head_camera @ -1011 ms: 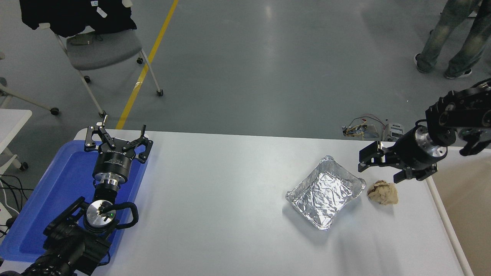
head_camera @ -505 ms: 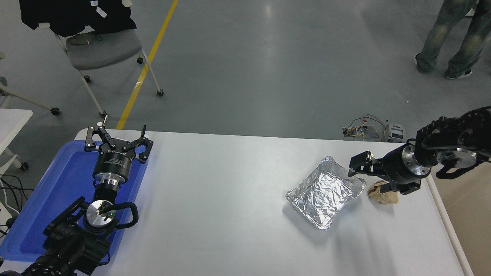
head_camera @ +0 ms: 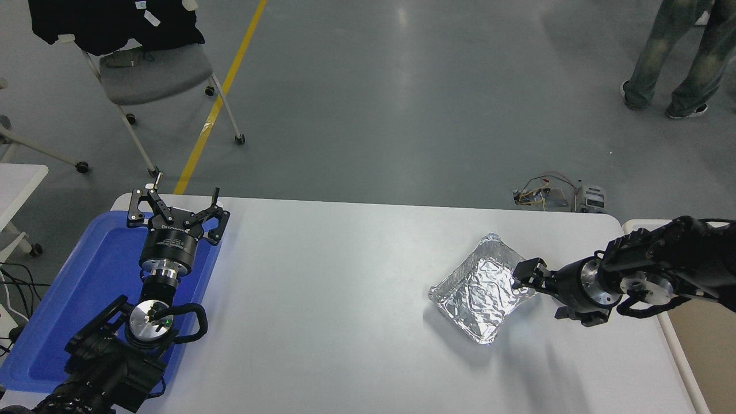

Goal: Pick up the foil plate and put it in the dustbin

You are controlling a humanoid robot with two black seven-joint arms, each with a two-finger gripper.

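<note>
The foil plate point(head_camera: 482, 290), a crinkled silver tray, lies on the white table point(head_camera: 345, 299) right of centre. My right gripper point(head_camera: 537, 296) comes in low from the right edge and is open. Its upper finger point(head_camera: 528, 271) lies over the plate's right rim; the lower finger is just off the rim, near the table. The dustbin point(head_camera: 674, 351), with a white rim and beige inside, stands against the table's right end, mostly behind my right arm. My left gripper point(head_camera: 175, 208) stays parked, open, over the blue tray at the lower left.
A flat blue tray point(head_camera: 75, 299) lies under the left arm. Beyond the table are a wheeled chair point(head_camera: 155, 75) with dark clothing, a person's legs point(head_camera: 678, 57) at the top right, and loose electronics point(head_camera: 552, 195) on the floor.
My right gripper has dropped down to the foil plate's right rim. It now covers the tan paper ball. The plate has not moved.
</note>
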